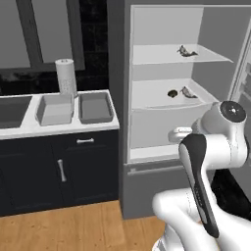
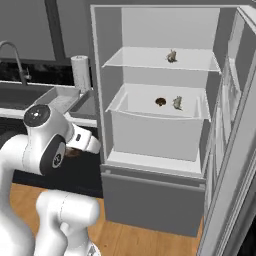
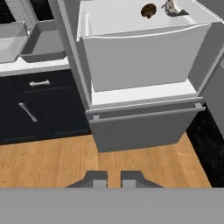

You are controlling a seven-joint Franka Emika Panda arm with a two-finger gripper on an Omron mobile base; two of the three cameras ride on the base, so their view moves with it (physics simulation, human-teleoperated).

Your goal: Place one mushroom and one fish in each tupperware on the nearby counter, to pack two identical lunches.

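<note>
Gripper (image 3: 113, 178), bottom centre, was open and empty; it should stay open until reaching the mushroom (image 3: 148, 10), top centre.

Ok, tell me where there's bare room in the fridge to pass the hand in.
Upper shelf: bare left of the fish. Lower shelf: bare left of the mushroom; crowded at right, where a second fish lies beside it.

A warm, orange-brown wooden plank floor (image 3: 48, 162) runs beneath dark navy base cabinets (image 1: 59, 171) with silver bar handles (image 1: 62, 170). Beside them stands a tall grey open fridge (image 1: 147, 186) with white inner shelves (image 2: 160, 60). Behind, a black tiled wall (image 1: 93, 29) holds grey-framed upper panels (image 1: 49, 29).
</note>
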